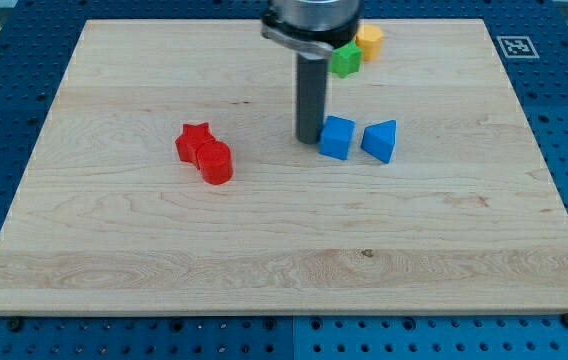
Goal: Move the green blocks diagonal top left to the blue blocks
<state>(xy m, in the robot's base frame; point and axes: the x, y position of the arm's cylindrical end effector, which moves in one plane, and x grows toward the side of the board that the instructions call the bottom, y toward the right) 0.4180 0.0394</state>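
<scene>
A green block [345, 59], its shape unclear, lies near the view's top, partly hidden behind the arm. A blue cube [337, 137] and a blue triangular block [381, 140] sit side by side right of centre. My tip [309, 138] rests on the board just left of the blue cube, almost touching it, and below the green block. I see only one green block.
A yellow block [369, 40] touches the green block on its upper right. A red star [193, 141] and a red cylinder [215, 162] sit together left of centre. The wooden board [264, 250] lies on a blue perforated table.
</scene>
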